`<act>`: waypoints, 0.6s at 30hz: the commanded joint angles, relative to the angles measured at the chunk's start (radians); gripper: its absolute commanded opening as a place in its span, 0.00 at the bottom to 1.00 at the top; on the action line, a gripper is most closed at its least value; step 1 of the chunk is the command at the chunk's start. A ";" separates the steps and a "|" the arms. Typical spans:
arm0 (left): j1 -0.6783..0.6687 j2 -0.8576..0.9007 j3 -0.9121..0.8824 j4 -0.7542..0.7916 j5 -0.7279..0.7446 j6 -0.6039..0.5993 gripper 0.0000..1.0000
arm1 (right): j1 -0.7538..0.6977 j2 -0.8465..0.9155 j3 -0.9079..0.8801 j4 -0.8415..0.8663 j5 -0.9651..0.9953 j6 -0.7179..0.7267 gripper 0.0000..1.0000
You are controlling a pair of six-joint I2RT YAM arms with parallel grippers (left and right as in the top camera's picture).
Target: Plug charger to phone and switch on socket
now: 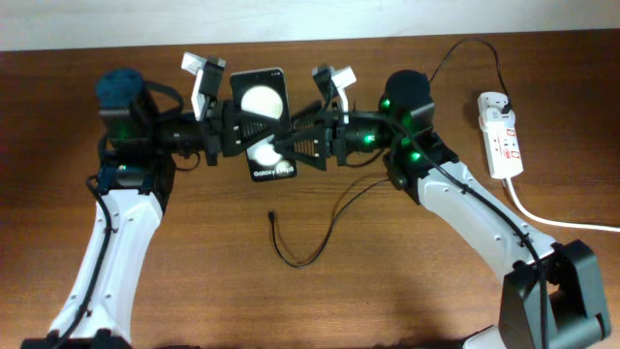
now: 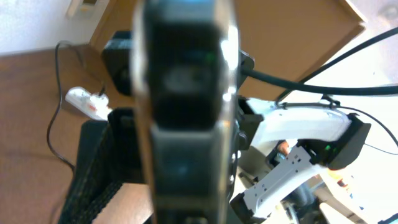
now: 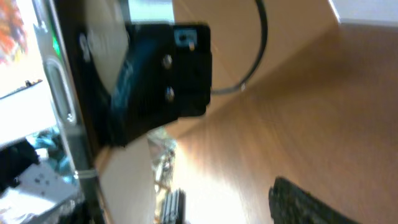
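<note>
The black phone with two white blobs and white text is held up over the table's back middle. My left gripper is shut on its left side. In the left wrist view the phone stands edge-on between the jaws. My right gripper is open at the phone's right edge. In the right wrist view the phone is between the open fingers, near the left one. The charger cable lies looped on the table, its connector tip loose. Its plug sits in the white socket.
The socket's thick white cord runs off to the right edge. The socket also shows far off in the left wrist view. The right arm's base stands at the front right, the left arm's link at the front left.
</note>
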 commanded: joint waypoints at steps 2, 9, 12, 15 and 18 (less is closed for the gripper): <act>-0.002 0.081 0.014 -0.200 -0.124 0.184 0.00 | -0.062 0.008 0.002 -0.243 -0.011 -0.089 0.88; -0.002 0.154 0.014 -0.528 -0.559 0.208 0.00 | -0.072 0.008 0.002 -0.660 0.058 -0.369 1.00; -0.002 0.173 0.013 -0.622 -0.675 0.208 0.00 | -0.072 0.008 0.001 -0.859 0.254 -0.407 0.99; -0.002 0.182 -0.006 -0.657 -0.793 0.208 0.00 | -0.061 0.008 0.001 -0.962 0.372 -0.407 0.99; -0.002 0.207 -0.031 -0.652 -0.846 0.208 0.00 | -0.022 0.011 0.001 -1.002 0.428 -0.407 0.99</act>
